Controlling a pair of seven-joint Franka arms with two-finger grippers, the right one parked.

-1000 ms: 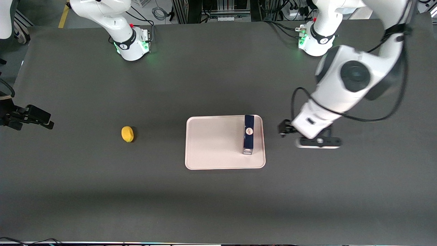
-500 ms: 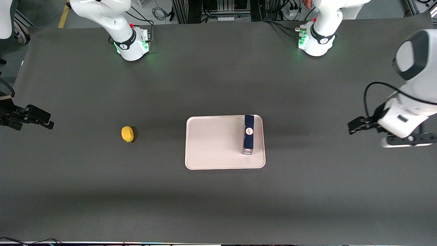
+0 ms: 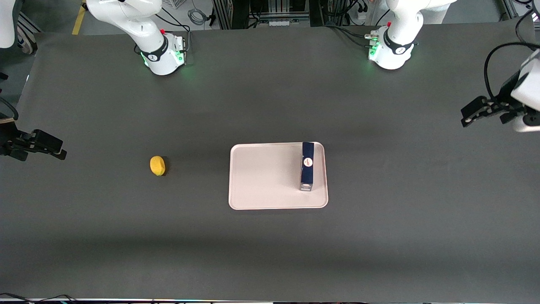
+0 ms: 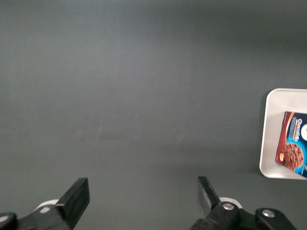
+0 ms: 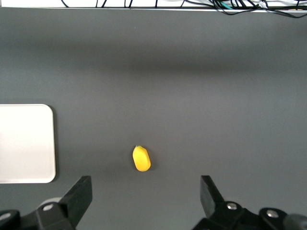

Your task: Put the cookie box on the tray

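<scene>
The left arm's gripper hangs above the dark grey table at the working arm's end, well apart from the tray and farther from the front camera than it. In the wrist view its two black fingers stand wide apart, with nothing between them but bare table surface; the gripper is released and holds nothing, touching nothing.

The tray, a large flat pale pinkish-white rectangle with rounded corners and a low rim, lies near the middle of the table. The cookie box, a small narrow navy-blue carton with a round white-and-red logo, rests on the tray along the edge toward the working arm's end, its long side running parallel to that edge. In the wrist view the box shows a cookie picture on one face, and the tray's rounded rim is partly seen.

A small yellow rounded object sits on the table toward the parked arm's end, well apart from the tray.

The table is covered by a smooth, matte, dark grey mat. At its edge farthest from the front camera, the two white arm bases are mounted, each with a green light glowing. Past them are dark equipment racks and loose cables.
</scene>
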